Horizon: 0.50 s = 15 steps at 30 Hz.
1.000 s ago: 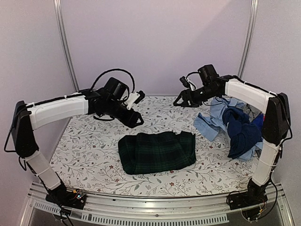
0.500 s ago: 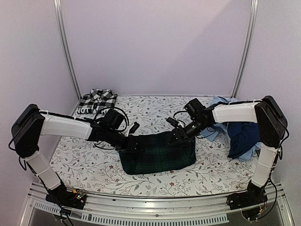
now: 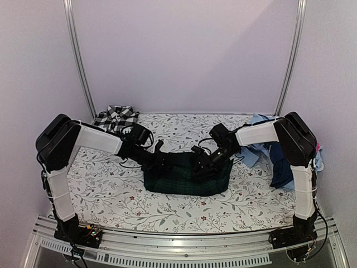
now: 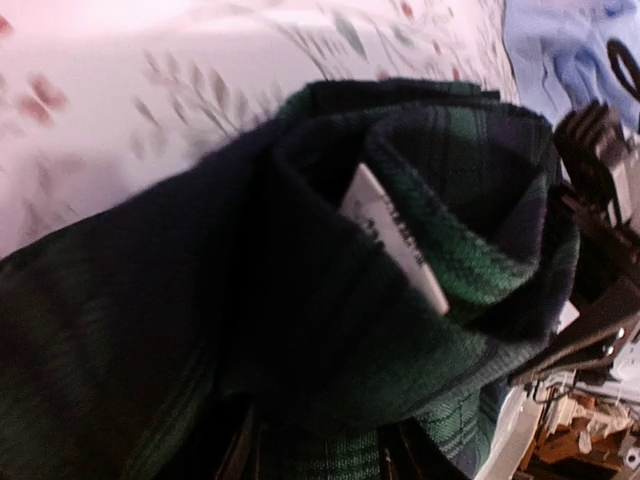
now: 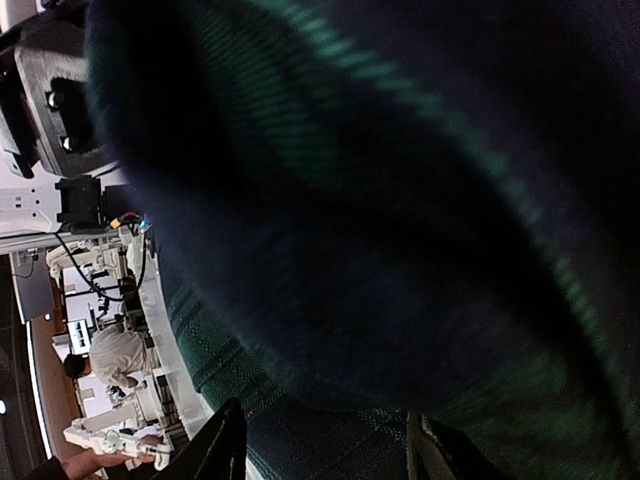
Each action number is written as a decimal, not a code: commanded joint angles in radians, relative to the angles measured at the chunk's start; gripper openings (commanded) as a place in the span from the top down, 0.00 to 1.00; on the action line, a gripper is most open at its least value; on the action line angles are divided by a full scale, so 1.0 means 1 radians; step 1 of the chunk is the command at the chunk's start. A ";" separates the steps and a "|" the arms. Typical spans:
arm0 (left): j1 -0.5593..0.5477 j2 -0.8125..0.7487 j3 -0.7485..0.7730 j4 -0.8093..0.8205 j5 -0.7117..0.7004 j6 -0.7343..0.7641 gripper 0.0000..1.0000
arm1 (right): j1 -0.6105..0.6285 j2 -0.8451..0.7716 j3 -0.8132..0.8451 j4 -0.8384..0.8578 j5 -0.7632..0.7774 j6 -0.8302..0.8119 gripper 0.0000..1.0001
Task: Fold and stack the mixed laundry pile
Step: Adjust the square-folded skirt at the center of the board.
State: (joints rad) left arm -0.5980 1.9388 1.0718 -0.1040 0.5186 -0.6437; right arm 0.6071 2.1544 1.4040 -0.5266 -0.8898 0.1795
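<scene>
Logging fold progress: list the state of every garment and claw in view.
plaid garment: rough folded block mid-table, far edge bunched up.
checked shirt: compact, looks folded, at the far left corner.
laundry pile: unfolded heap at the right edge.
left claw: down on the plaid garment's far edge, fabric between its fingers; grip unclear.
right claw: likewise on that edge; grip unclear.

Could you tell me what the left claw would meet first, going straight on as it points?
Most likely the dark green-navy plaid cloth garment, at its rolled edge near the white label; it lies right before the left claw, though depth is unclear.
</scene>
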 commanded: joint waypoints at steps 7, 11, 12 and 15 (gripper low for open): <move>0.144 -0.060 0.189 -0.133 -0.139 0.165 0.27 | -0.069 0.076 0.255 -0.078 0.236 -0.028 0.44; 0.157 -0.246 0.044 -0.084 -0.167 0.094 0.00 | -0.069 -0.057 0.213 -0.105 0.220 -0.022 0.40; 0.168 -0.282 0.003 -0.083 -0.154 0.067 0.00 | -0.071 -0.102 0.179 -0.099 0.217 -0.006 0.37; 0.210 -0.379 -0.151 -0.021 -0.072 -0.017 0.00 | -0.097 -0.210 0.073 -0.101 0.210 0.045 0.32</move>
State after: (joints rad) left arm -0.4374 1.6478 1.0752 -0.1787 0.3935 -0.5640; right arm 0.5343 2.1174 1.5703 -0.5907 -0.6945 0.1783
